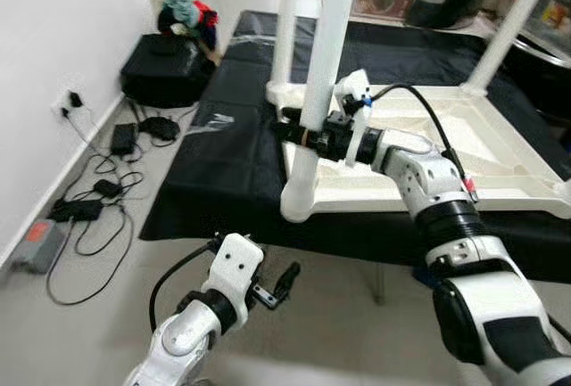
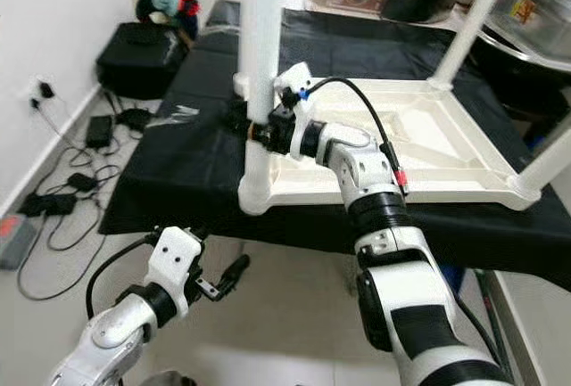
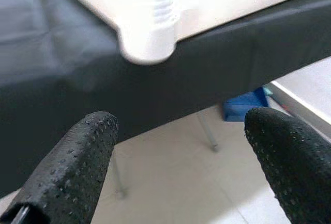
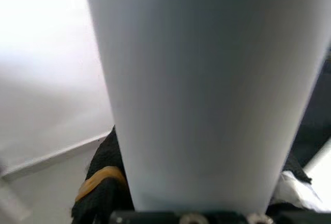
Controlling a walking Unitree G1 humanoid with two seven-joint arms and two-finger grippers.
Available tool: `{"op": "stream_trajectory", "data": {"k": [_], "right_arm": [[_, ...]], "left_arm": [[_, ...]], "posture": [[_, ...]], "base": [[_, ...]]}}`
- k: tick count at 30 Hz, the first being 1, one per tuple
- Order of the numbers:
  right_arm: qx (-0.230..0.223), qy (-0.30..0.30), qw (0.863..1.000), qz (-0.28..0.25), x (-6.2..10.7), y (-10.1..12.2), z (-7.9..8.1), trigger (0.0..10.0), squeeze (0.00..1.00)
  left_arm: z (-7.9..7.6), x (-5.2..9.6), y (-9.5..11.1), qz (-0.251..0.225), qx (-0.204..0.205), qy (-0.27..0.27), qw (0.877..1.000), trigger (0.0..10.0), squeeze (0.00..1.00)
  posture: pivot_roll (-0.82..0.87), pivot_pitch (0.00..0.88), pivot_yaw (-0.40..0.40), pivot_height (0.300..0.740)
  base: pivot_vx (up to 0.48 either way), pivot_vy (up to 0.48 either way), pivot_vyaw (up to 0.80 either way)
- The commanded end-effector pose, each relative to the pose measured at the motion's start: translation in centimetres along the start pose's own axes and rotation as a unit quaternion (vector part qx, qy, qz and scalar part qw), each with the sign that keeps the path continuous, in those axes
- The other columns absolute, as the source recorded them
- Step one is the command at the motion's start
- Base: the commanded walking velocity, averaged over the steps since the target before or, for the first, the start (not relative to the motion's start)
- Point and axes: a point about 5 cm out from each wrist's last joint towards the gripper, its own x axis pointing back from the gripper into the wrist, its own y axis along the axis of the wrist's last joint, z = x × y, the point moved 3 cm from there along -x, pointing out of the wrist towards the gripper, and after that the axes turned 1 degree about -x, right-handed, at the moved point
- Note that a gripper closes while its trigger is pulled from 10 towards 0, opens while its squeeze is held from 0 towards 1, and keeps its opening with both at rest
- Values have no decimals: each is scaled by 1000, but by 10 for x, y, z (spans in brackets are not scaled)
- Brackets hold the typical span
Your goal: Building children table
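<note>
A white children's table (image 1: 464, 150) lies upside down on a black-covered worktop (image 1: 223, 163), with its legs pointing up. My right gripper (image 1: 308, 132) is shut on the near-left leg (image 1: 326, 47), a little above the socket at the near-left corner. In the right wrist view this leg (image 4: 207, 89) sits close between the black fingers (image 4: 101, 182). My left gripper (image 1: 281, 283) hangs open in front of the worktop's front edge. Its left wrist view shows the white table's corner (image 3: 147, 38) past two spread fingertips (image 3: 72, 167).
Two more white legs (image 1: 284, 20) (image 1: 513, 25) stand at the far corners. Cables and power adaptors (image 1: 107, 181) lie on the floor along the left wall. A black bag (image 1: 165, 65) with a plush toy (image 1: 183, 12) sits beyond them. A blue box (image 3: 243, 105) is under the worktop.
</note>
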Motion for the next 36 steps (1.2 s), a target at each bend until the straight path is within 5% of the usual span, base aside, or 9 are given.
{"op": "stream_trajectory", "data": {"k": [1,15,16,17,19,20,25,26,36], "right_arm": [[9,-79,997,1,8,5,-21,0,0],[-60,-454,889,-7,32,-15,-44,0,0],[-68,-442,894,-17,25,-13,-37,10000,0],[-70,-429,900,-27,18,-9,-30,10000,0],[-68,-405,911,-38,9,-4,-22,10000,306],[-80,-358,928,-56,-3,2,-13,10000,1000],[-90,-286,950,-85,-16,13,-2,10000,949],[-115,-221,964,-95,-21,20,4,10000,0],[-13,160,987,4,13,6,43,10000,0]], "left_arm": [[-2,0,-1,1,2,-5,1000,10000,0],[-1,-1,-2,6,-5,-8,1000,10000,0],[-1,-1,-2,6,-5,-8,1000,10000,0],[-1,-1,-2,5,-5,-8,1000,10000,0],[-1,-1,-1,5,-5,-9,1000,10000,0],[-1,-1,-2,6,-6,-8,1000,10000,0],[-1,-2,-2,7,-5,-8,1000,10000,0],[-1,-2,-2,5,-5,-8,1000,10000,0],[-2,-2,-1,2,-4,-8,1000,10000,0]], "posture": [[169,63,-105,740],[161,68,-98,740],[162,68,-99,740],[164,67,-98,740],[164,68,-98,740],[163,67,-100,740],[165,67,-101,740],[163,66,-104,740],[166,66,-113,740]], "base": [[0,0,0],[0,0,0],[0,0,0],[0,0,0],[0,0,0],[0,0,0],[0,0,0],[0,0,0],[0,0,0]]}}
